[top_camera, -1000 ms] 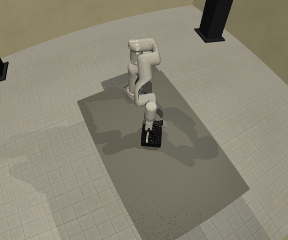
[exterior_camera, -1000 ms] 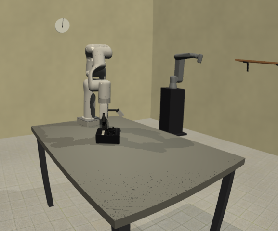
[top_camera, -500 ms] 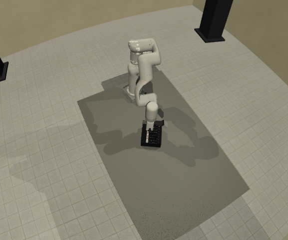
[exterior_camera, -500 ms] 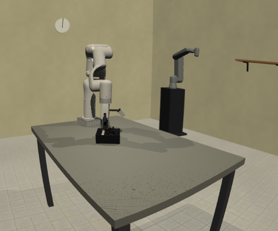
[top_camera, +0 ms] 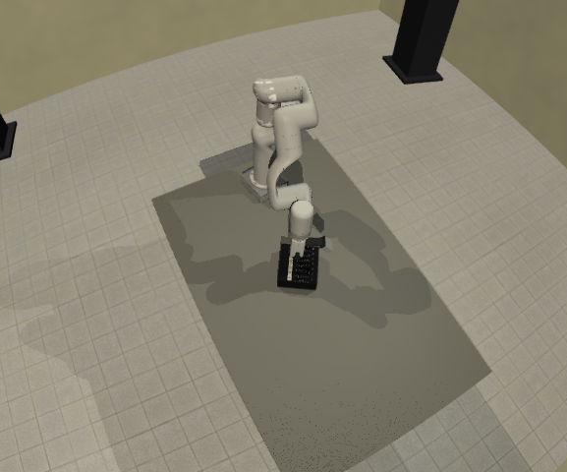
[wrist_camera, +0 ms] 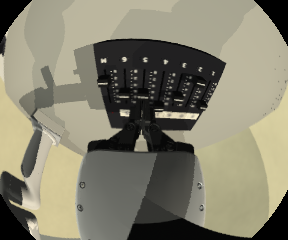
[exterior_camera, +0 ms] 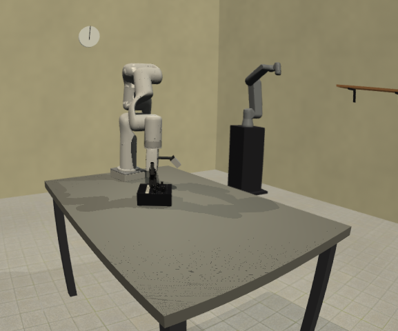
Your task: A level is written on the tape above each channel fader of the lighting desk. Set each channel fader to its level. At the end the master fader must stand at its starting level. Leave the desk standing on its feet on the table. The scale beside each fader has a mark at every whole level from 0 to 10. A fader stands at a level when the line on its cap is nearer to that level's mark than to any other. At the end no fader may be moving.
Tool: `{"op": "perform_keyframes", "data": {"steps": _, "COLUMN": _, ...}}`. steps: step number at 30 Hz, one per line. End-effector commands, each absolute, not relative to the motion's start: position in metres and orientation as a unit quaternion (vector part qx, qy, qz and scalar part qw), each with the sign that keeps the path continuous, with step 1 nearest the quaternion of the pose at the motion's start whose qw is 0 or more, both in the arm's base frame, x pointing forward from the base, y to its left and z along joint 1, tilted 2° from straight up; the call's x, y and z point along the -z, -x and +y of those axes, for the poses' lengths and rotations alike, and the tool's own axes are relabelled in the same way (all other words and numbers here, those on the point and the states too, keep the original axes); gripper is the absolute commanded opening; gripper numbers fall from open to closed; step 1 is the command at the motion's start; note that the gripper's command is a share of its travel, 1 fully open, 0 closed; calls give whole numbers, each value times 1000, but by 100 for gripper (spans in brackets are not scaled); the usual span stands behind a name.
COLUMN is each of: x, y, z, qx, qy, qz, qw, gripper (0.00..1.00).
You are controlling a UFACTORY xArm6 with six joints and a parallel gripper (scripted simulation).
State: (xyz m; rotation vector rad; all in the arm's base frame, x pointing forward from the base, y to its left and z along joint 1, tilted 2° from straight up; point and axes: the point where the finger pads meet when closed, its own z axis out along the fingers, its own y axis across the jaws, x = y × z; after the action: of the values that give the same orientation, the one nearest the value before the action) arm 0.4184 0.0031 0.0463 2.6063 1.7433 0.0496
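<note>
While fingers pinched together on nothing, end effector (wrist_camera: 142, 122) above lighting desk (wrist_camera: 159, 87), faders running away from arm base.

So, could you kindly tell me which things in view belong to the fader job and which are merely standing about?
Part of the job:
- lighting desk with its faders
- tape strip with the levels
- gripper, shut and empty, over the desk
- table under the desk

Just standing about:
- grey arm on its black pedestal
- wall clock
- wall shelf
- black pillar
</note>
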Motion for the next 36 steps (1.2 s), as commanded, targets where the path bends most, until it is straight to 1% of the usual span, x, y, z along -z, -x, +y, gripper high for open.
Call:
{"op": "perform_keyframes", "data": {"steps": 1, "x": -48, "y": -421, "z": 6, "qx": -17, "qy": -831, "qz": 556, "qw": 4, "gripper": 0}}
{"op": "perform_keyframes", "data": {"steps": 36, "x": -48, "y": -426, "z": 18, "qx": -17, "qy": -831, "qz": 556, "qw": 4, "gripper": 0}}
